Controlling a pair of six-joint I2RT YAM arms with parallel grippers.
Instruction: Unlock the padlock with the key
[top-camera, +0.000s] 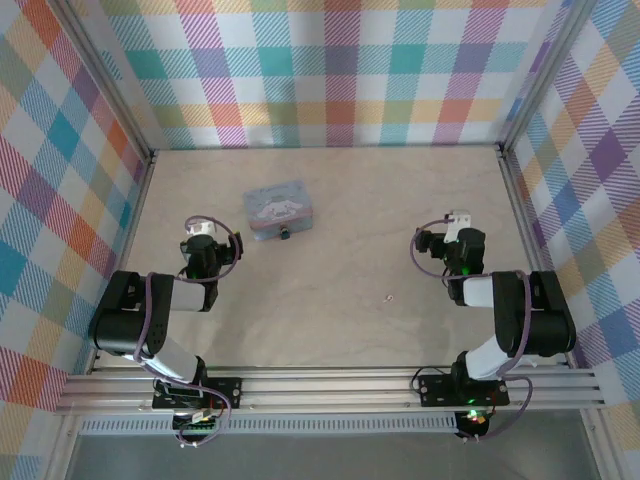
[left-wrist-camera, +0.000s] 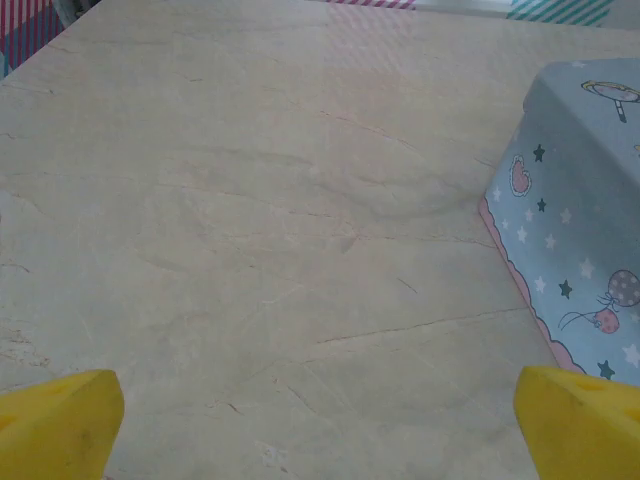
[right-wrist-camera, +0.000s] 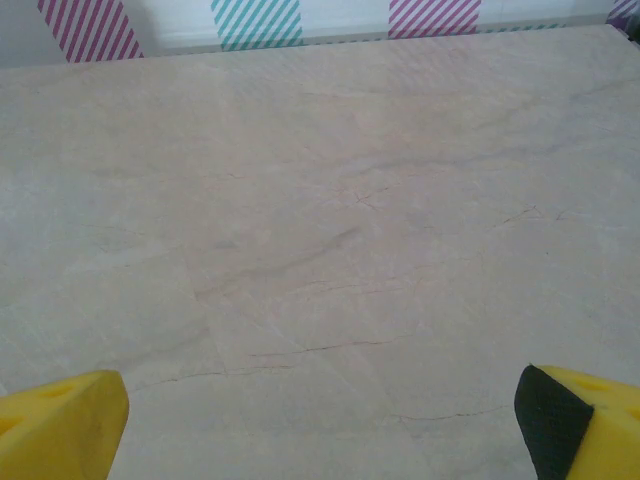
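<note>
A: So, where's the padlock (top-camera: 285, 233)?
B: Against the near edge of the tin (top-camera: 277, 208). The key (top-camera: 388, 297) lies flat on the counter (top-camera: 330, 180), well right of the tin and nearer us.
A: Hands?
B: Left hand (top-camera: 203, 229) and right hand (top-camera: 458, 219) are both spread wide, empty.
A: Grip?
B: The key's probably light, stiff and slippery; I'd pinch its wider end.

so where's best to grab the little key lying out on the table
Probably from straight above with the right pincer, which is open and nearer. The key is a thin sliver lying flat on the table, so pinch across its narrow width; its head and blade are too small to tell apart.
</note>
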